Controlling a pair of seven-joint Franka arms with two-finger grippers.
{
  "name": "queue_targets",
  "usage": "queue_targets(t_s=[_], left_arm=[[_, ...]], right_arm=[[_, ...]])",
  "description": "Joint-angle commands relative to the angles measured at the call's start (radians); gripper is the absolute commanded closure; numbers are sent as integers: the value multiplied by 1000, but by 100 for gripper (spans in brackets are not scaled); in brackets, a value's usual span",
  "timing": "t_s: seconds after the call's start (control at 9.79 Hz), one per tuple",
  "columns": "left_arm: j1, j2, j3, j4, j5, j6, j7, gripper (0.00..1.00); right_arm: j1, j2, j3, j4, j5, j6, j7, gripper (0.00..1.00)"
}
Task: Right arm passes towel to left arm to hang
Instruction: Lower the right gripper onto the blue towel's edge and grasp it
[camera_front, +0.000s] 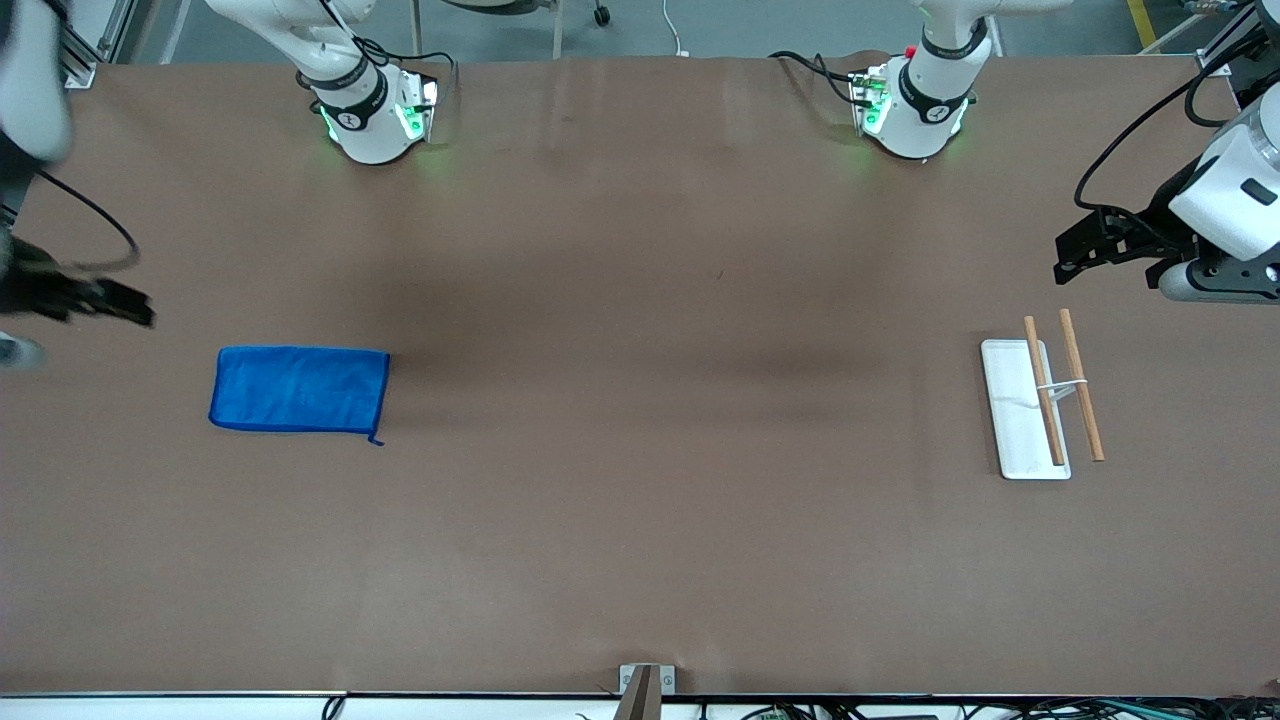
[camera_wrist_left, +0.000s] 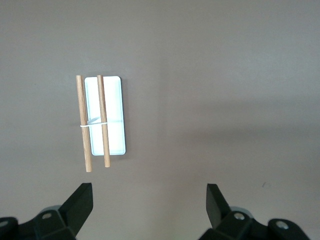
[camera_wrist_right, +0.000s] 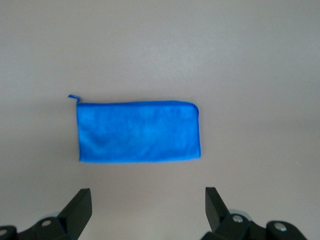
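Towel: the towel (camera_front: 299, 390) lies flat on the brown table (camera_front: 640, 450), folded into a neat blue rectangle, toward the right arm's end, its little loop poking out at the corner nearest the front camera.
Right gripper: the right gripper (camera_wrist_right: 148, 207) hangs in the air with its fingers spread wide and nothing between them; in the front view it is a dark blur at the table's edge (camera_front: 100, 298), so its exact height there is hard to judge.
Towel versus right gripper: apart, no contact; in the right wrist view the whole cloth (camera_wrist_right: 139, 131) shows ahead of the two fingertips.
Left gripper: the left gripper (camera_wrist_left: 150, 205) is also up in the air at the left arm's end of the table, fingers released and empty.
Rack: a white tray (camera_front: 1012, 420) carrying two wooden rods (camera_front: 1082, 398) sits near the left gripper, well apart from the towel.
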Motion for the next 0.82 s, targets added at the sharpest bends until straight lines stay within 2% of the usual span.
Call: queue_targets(t_s=[0.0,0.1,0.41,0.61,0.72], left_arm=[[0,14,-1,-15,8,8,-7,0],[0,11,-1,-16,8,6,-7,0],[16,12,1,-16,6,9,-2,0],[26,12,-1,-16,6,9,0,0],[28,12,-1,-16,5,11,0,0]], right_arm=[[-3,-9,1,-261,-10,284,-16,0],[-4,37,-1,-324,-10,410,-18,0],[-30,192,-1,-426,-12,688,-70,2],[-37,235,-1,-446,-12,741,-102,4],[-37,252,-1,-458,-12,758,-102,7]])
